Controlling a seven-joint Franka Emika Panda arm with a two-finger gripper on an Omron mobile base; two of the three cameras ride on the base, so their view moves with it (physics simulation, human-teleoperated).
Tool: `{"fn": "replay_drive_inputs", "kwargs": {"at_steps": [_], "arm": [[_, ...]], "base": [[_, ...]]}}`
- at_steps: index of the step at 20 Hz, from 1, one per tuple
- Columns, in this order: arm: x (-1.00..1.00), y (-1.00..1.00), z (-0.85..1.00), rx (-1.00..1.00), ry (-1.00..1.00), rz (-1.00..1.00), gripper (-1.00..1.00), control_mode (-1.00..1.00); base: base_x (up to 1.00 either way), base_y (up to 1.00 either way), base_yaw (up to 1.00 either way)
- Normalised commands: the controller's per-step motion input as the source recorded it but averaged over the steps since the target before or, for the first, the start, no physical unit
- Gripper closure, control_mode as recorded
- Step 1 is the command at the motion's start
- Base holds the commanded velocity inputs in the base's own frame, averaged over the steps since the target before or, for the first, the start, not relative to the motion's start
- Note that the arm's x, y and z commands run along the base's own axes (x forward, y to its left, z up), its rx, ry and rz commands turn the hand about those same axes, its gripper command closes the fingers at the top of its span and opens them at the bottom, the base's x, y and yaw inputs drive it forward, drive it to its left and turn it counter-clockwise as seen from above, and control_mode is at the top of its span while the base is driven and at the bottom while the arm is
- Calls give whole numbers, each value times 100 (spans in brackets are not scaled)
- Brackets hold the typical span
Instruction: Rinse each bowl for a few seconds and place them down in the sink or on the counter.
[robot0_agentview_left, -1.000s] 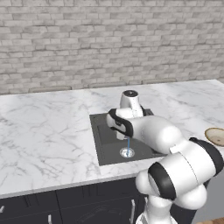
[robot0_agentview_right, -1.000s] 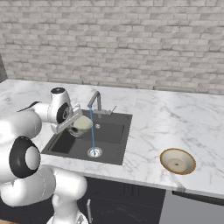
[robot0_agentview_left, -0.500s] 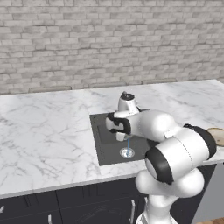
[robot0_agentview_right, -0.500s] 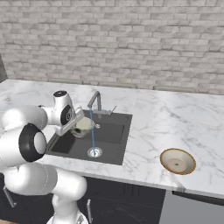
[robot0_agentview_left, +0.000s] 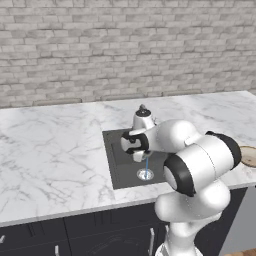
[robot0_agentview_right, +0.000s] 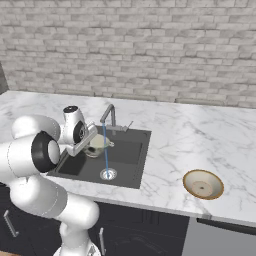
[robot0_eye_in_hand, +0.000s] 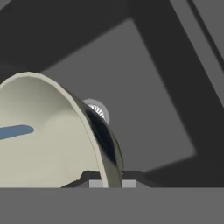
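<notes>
Left base view: the arm reaches over the sink (robot0_agentview_left: 117, 165), wrist blocking the held item; water falls to the drain (robot0_agentview_left: 145, 174); the tan bowl (robot0_agentview_left: 248, 156) sits on the counter (robot0_agentview_left: 50, 150) at far right. Right base view: the gripper (robot0_agentview_right: 89, 141) is clenched on the rim of the pale bowl (robot0_agentview_right: 97, 145), held over the basin under the water stream (robot0_agentview_right: 105, 150) from the faucet (robot0_agentview_right: 110, 116); tan bowl well apart on the marble. Hand view: fingertips (robot0_eye_in_hand: 95, 181) pinch the pale bowl's thin wall, one inside, one outside. Likely rigid, light, glossy and wet, so slippery; a rim pinch could swivel, so grip deep on the wall and set down gently.
</notes>
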Motion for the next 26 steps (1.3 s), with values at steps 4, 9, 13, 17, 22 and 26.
{"fn": "replay_drive_inputs", "kwargs": {"at_steps": [4, 9, 13, 17, 22, 26], "arm": [[-5, 22, 24, 0, -5, 0, 100, -100], [-19, 33, 39, 0, -5, 0, 100, -100], [-16, 35, 43, 0, -5, 2, 100, -100], [-19, 32, 33, 0, -1, 7, 100, -100], [-10, 40, 21, 0, 0, 12, 100, -100], [-11, 44, 13, 0, 0, 16, 100, -100]], "base": [[0, 0, 0], [0, 0, 0], [0, 0, 0], [0, 0, 0], [0, 0, 0], [0, 0, 0]]}}
